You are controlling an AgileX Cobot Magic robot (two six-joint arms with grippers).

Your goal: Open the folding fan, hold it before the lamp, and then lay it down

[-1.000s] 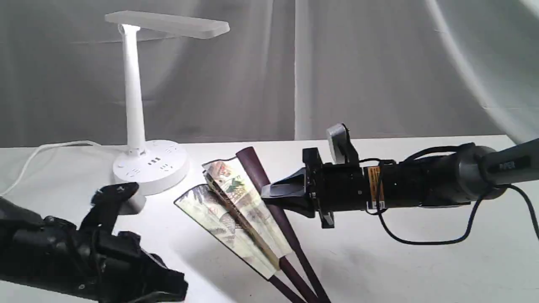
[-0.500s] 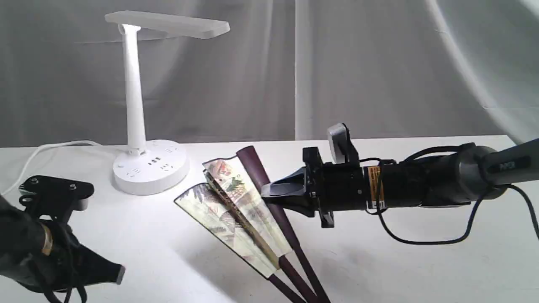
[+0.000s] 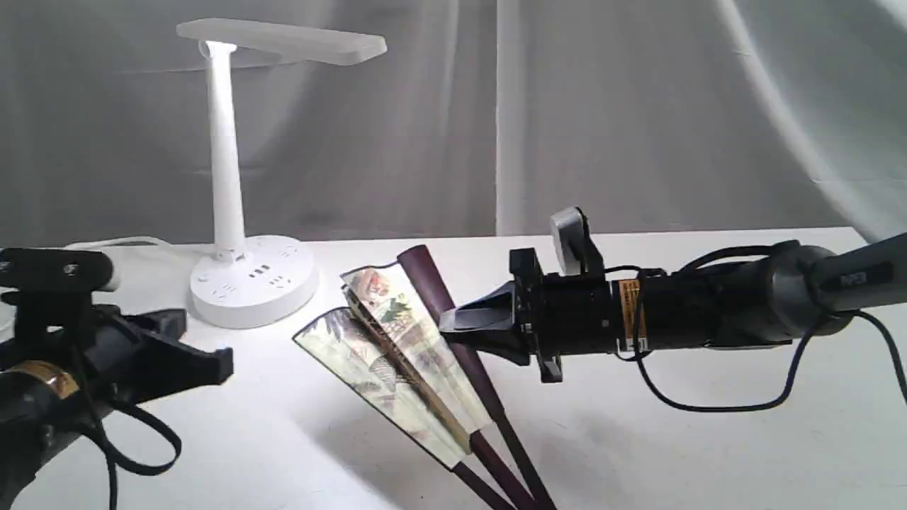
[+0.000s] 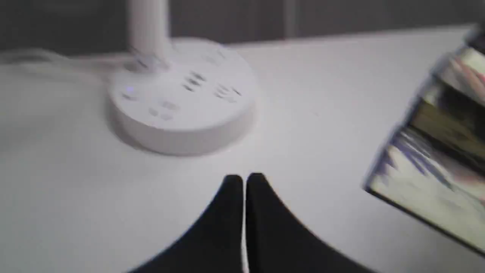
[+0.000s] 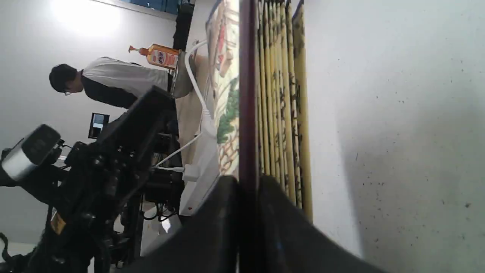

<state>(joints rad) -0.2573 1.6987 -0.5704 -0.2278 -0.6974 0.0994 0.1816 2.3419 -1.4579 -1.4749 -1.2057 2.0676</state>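
Note:
The folding fan (image 3: 388, 338) is partly spread and tilted above the white table, its cream painted leaf facing the exterior camera. My right gripper (image 3: 452, 327) is shut on its outer maroon rib (image 5: 248, 94), and the pleats (image 5: 282, 98) hang beside the fingers. The white lamp (image 3: 225, 149) stands at the back left, its round socket base (image 4: 182, 110) behind the fan's left edge. At the left of the table my left gripper (image 3: 216, 365) is shut and empty, pointing right toward the fan (image 4: 435, 167); its tips (image 4: 244, 181) touch.
The lamp's white cord (image 3: 85, 246) trails off to the left. Grey curtains hang behind the table (image 3: 673, 453). The right arm's black cable (image 3: 716, 405) sags over the table on the right. Bare tabletop lies between the left gripper and the fan.
My left arm has lifted from the bottom left corner and levelled out, so its gripper now points right at the fan. The right gripper and the fan have not moved.

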